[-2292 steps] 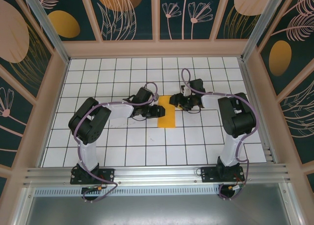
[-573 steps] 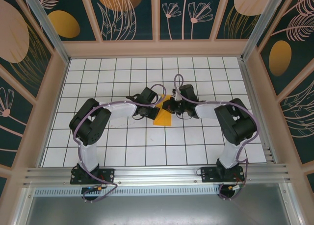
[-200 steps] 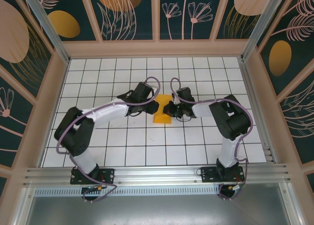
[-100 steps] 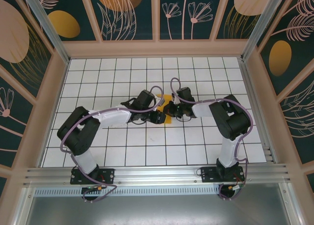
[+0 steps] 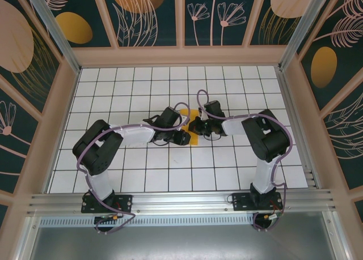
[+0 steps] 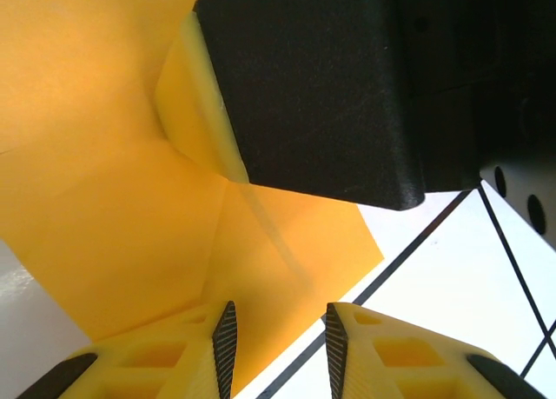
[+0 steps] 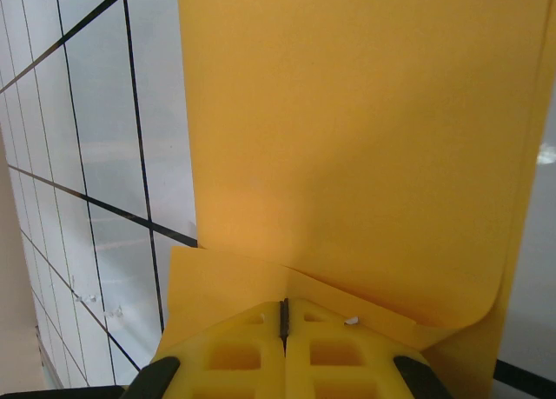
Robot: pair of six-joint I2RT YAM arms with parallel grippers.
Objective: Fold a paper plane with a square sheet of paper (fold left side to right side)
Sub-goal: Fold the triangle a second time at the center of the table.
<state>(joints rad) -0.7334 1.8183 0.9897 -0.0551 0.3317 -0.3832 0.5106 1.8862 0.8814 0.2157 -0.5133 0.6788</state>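
Observation:
The orange-yellow square sheet of paper (image 5: 193,140) lies mid-table, mostly hidden under both grippers, folded to a narrow strip. In the left wrist view the paper (image 6: 104,242) lies flat with a corner on a black grid line. My left gripper (image 6: 278,316) hovers open over that corner (image 5: 182,137), nothing between its fingers. My right gripper (image 7: 284,303) is shut, its tips pressed against a fold in the paper (image 7: 365,138), where one layer rises in front of them. From above it sits at the sheet's right side (image 5: 194,126). Its yellow finger (image 6: 195,112) touches the paper.
The white gridded tabletop (image 5: 227,169) is walled by a wooden frame (image 5: 176,56) at the back and sides. An aluminium rail (image 5: 181,200) runs along the near edge by the arm bases. The two wrists are close together over the sheet.
My left gripper has swung from the sheet's left side down toward its near corner, and the left elbow moved slightly left. The right gripper moved left and lower, and closed.

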